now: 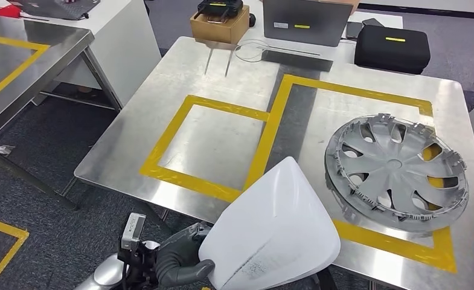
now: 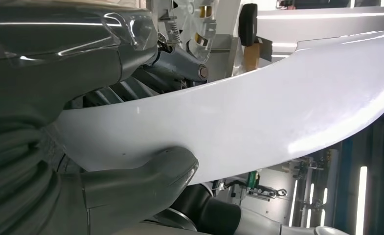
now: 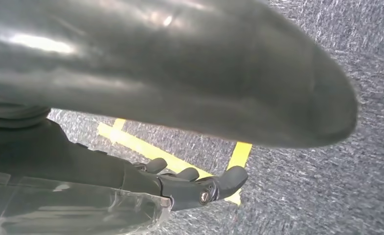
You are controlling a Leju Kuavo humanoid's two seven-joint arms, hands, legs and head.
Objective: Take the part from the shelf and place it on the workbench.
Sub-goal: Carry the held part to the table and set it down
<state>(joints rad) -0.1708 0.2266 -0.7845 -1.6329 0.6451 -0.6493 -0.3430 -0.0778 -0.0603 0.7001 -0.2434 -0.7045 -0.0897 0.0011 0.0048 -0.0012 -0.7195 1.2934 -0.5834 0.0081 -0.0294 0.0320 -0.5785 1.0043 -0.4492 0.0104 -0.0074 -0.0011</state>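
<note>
1. Grasping the white part (image 1: 270, 232) in our left hand (image 1: 180, 260), thumb (image 2: 150, 176) pressed on its shell, we hold it above the workbench (image 1: 222, 78) near edge.
2. Our right hand (image 3: 190, 183) hangs over carpet, fingers loosely apart, holding nothing.

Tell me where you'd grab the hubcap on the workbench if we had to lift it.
Probably the outer rim of the hubcap, at the edge nearest the robot. It lies flat in the taped box on the workbench, so only rim and spoke openings offer purchase. The left hand holds the white part, so use the right hand.
</note>
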